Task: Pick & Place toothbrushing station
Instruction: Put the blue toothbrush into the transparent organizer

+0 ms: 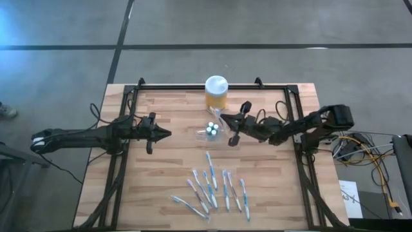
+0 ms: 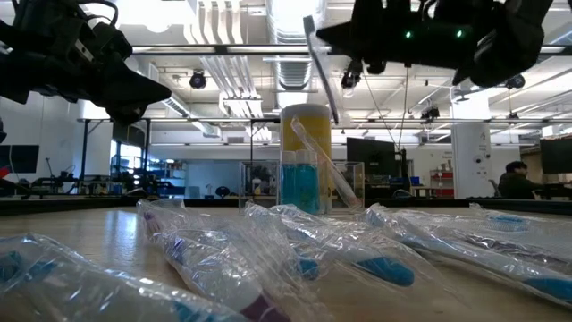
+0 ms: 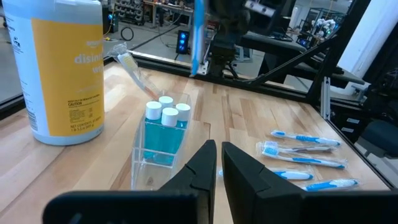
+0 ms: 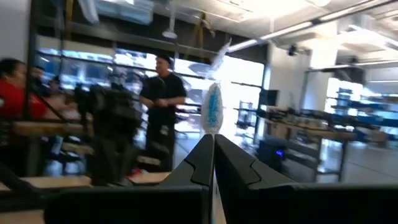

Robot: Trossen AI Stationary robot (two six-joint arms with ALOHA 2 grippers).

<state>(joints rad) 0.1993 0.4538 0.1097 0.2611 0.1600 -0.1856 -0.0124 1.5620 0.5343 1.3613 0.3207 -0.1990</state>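
The clear holder (image 1: 211,131) (image 3: 158,149) stands mid-table on its base, with white-capped round pieces (image 3: 166,112) on top. One wrapped toothbrush (image 3: 132,67) leans out of it. Several more blue-and-white toothbrushes (image 1: 212,187) (image 3: 305,158) lie flat nearer the table's front. My right gripper (image 1: 226,120) (image 4: 213,138) hovers just right of and above the holder, shut on a blue toothbrush (image 3: 198,37) (image 2: 323,76). My left gripper (image 1: 164,134) (image 3: 219,163) waits level at the holder's left, shut, with nothing in it. My right gripper pinches the wrapped toothbrush between its two fingertips, on the stem just below the blue part (image 4: 212,126). The fingers come roughly level from the table's right and lie across the brush. The brush stands nearly upright, lifted clear above the holder.
A yellow jar with a white lid (image 1: 216,92) (image 3: 59,68) stands just behind the holder. A black frame (image 1: 193,88) runs along the table's edges. People (image 4: 163,106) are in the room beyond the table. Bare wood lies between the holder and the loose brushes.
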